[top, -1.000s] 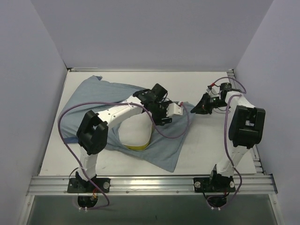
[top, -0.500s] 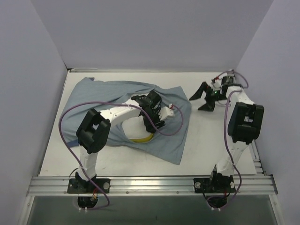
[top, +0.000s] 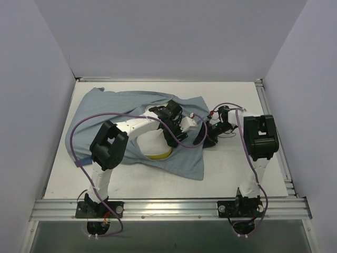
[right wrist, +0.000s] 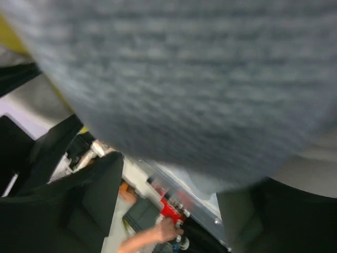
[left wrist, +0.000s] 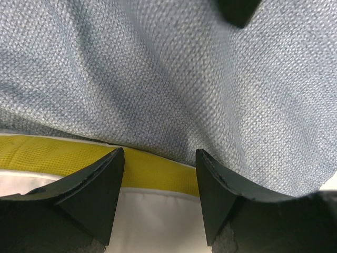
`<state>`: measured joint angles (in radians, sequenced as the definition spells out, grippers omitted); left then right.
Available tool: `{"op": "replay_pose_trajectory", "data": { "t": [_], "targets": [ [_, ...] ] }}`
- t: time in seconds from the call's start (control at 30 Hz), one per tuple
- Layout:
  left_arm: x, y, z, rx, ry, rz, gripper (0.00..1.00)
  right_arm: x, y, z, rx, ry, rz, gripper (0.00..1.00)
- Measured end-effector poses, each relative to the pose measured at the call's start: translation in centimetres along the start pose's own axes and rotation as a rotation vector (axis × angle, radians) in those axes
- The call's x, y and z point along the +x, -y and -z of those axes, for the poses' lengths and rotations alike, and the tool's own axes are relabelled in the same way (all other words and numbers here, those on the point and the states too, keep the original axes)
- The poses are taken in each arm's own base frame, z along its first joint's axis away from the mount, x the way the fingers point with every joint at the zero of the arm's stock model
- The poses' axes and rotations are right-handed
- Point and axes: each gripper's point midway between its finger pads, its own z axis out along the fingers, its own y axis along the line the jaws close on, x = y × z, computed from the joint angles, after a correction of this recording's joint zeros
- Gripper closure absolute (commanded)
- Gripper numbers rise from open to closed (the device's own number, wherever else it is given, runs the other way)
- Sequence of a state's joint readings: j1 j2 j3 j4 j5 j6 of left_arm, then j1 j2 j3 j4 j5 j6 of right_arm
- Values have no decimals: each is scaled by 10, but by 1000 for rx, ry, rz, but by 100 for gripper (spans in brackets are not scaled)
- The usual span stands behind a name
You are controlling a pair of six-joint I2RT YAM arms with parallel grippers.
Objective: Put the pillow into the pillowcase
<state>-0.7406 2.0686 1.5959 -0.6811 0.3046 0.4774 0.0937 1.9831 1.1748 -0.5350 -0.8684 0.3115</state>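
Limp grey-blue cloth pillowcase (top: 102, 113) half-covers the plump white yellow-banded pillow (top: 151, 145); probably best pinched at its hem beside the band; left jaws spread, right jaws blurred, seemingly spread.

Soft, even light, faint shadows — the right wrist view smears the pale grey-blue cloth pillowcase (right wrist: 200, 79) into blur.

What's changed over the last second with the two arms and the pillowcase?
The right tool swung left and nearer, from over bare table to the right edge of the pillowcase, and is open there. The pillowcase's right side shifted toward the far edge. The left tool dropped lower and shifted a little sideways: open at the pillow's yellow band.
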Motion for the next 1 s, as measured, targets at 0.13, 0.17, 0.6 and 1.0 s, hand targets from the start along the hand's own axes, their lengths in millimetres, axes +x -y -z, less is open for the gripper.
{"op": "replay_pose_trajectory", "data": {
  "t": [0.13, 0.17, 0.6, 1.0],
  "targets": [
    [1, -3, 0, -12, -3, -27, 36, -17, 0, -18, -47, 15, 2, 100],
    [2, -5, 0, -18, -9, -39, 38, -19, 1, -18, -54, 21, -1, 100],
    [59, -45, 14, -130, -39, -185, 53, -18, 39, 72, -175, 201, -100, 100],
    [96, -70, 41, -115, -74, -221, 43, 1, 46, 90, -241, 175, -96, 100]
  ]
}}
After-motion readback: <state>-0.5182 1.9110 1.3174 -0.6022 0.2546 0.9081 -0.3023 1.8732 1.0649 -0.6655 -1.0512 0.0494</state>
